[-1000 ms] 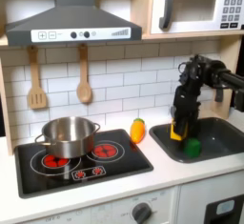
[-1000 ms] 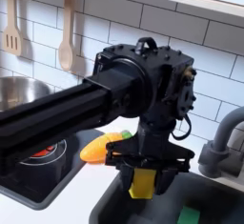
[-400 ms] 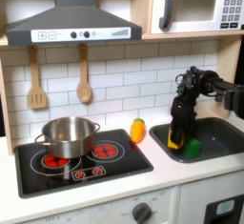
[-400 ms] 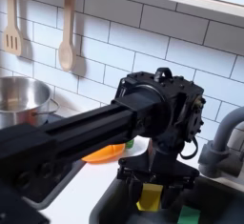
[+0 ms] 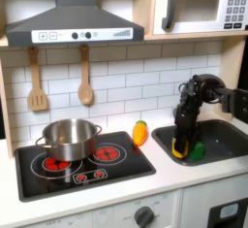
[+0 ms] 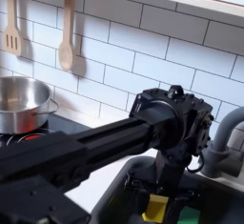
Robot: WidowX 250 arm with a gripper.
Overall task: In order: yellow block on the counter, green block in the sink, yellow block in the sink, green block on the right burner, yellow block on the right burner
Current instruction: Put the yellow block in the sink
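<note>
Down in the sink (image 5: 225,141), the end effector (image 6: 158,205) is clamped on the yellow block (image 6: 156,208), held low over the basin floor. The green block (image 5: 197,151) lies just beside it, toward the first exterior view's right. To finish this placement well, I judge the arm should lower until the yellow block rests on the floor clear of the green one, part the fingers fully, then lift straight up. The countertop (image 5: 116,186) lies around the basin.
</note>
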